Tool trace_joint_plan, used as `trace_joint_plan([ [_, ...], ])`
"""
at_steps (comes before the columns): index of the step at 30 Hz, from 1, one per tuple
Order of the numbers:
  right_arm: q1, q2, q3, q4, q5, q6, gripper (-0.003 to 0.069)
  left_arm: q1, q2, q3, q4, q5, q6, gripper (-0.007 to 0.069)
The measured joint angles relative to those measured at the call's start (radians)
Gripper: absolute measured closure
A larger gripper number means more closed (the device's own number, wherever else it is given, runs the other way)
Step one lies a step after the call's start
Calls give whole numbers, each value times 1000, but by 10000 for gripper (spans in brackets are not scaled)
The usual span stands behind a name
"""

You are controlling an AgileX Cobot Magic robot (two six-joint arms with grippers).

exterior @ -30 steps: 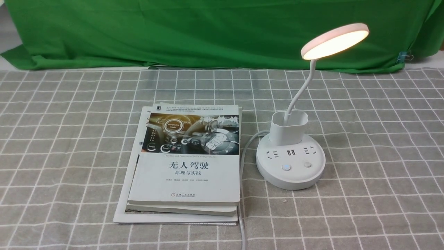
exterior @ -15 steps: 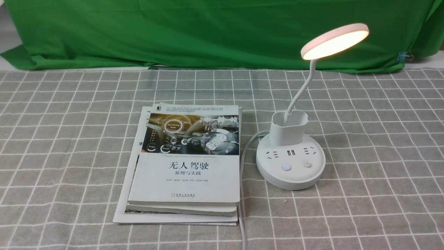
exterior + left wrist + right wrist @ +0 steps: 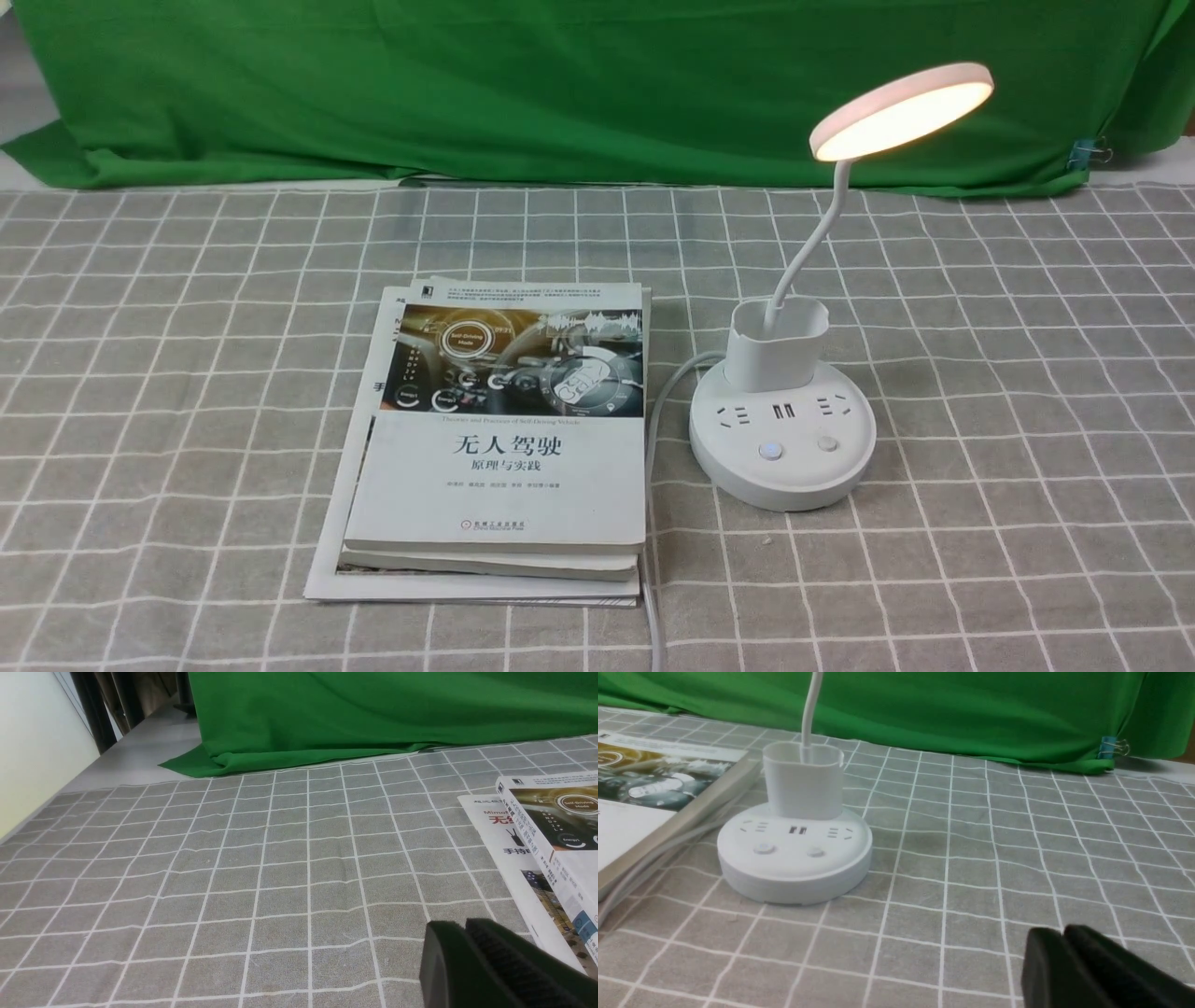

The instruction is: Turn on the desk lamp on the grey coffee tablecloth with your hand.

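Note:
The white desk lamp (image 3: 782,448) stands on the grey coffee tablecloth (image 3: 1027,420), right of centre. Its disc head (image 3: 901,107) glows warm white. No arm shows in the front view. In the right wrist view the lamp's round base (image 3: 794,854) with its two buttons lies well ahead of my right gripper (image 3: 1063,930), whose black jaws stand slightly open with nothing between them. My left gripper (image 3: 465,924) hangs low over the cloth beside the books, jaws together and also empty.
A stack of books (image 3: 504,439) lies left of the lamp, with the lamp's white cable (image 3: 653,420) running between them toward the front edge. A green backdrop cloth (image 3: 560,84) closes off the far side, held by a clip (image 3: 1088,149).

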Motion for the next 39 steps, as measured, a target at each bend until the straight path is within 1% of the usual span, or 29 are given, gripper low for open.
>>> trace_joint_plan([
  [22, 0, 0, 0, 0, 0, 1, 519, 0, 0, 0, 0, 0, 0, 606],
  [36, 0, 0, 0, 0, 0, 2, 505, 0, 0, 0, 0, 0, 0, 606],
  [39, 0, 0, 0, 0, 0, 2, 491, 0, 0, 0, 0, 0, 0, 606],
])
